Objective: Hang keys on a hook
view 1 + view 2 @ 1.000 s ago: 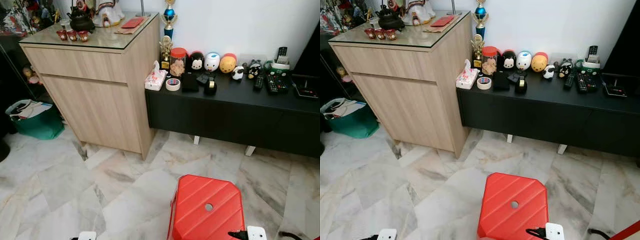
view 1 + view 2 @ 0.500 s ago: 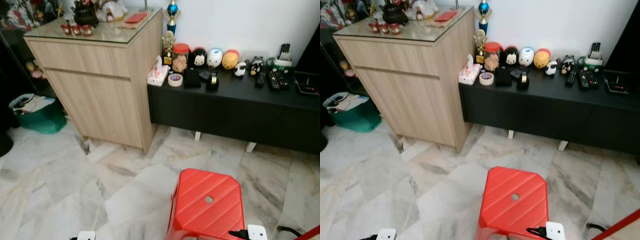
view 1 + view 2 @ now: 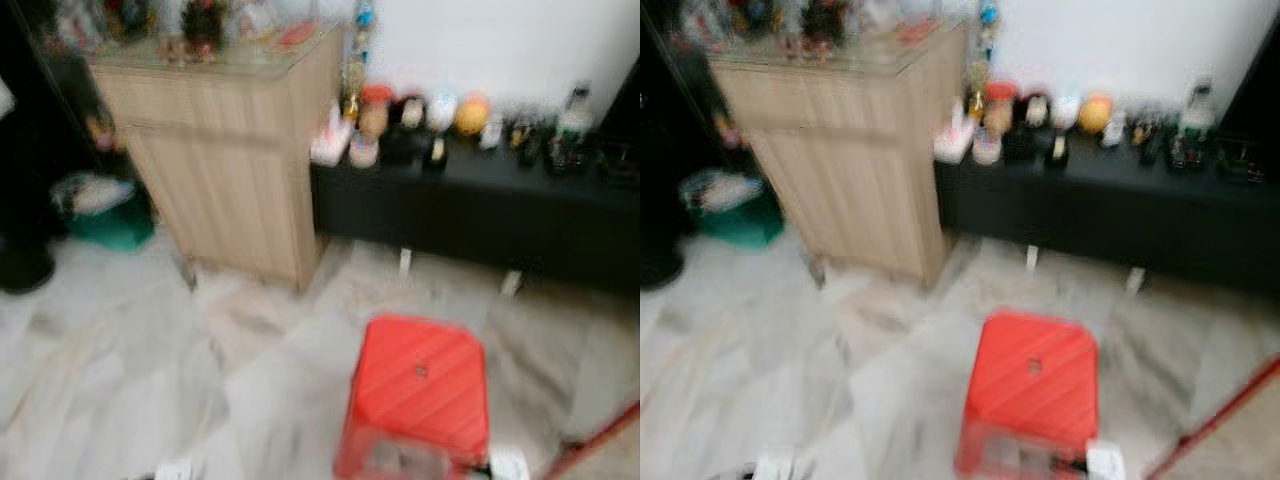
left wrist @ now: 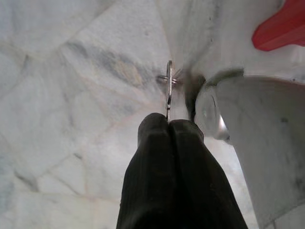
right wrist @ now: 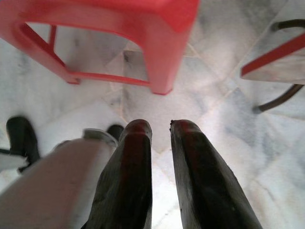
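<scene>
In the left wrist view my left gripper is shut on the keys. A thin metal ring, seen edge-on, sticks out past the pressed-together fingertips, above the marble floor. In the right wrist view my right gripper hangs low beside the red stool. Its fingers stand a little apart, open, with nothing between them. Both eye views are blurred by motion.
The red plastic stool stands on the marble floor just ahead. Behind it a light wooden cabinet adjoins a low black console lined with small figurines and remotes. A green bag lies left of the cabinet. A red bar crosses the lower right corner.
The whole picture has shifted and blurred, so the camera is moving; cabinet and console sit further right in the frame. Nothing in the room has moved itself.
</scene>
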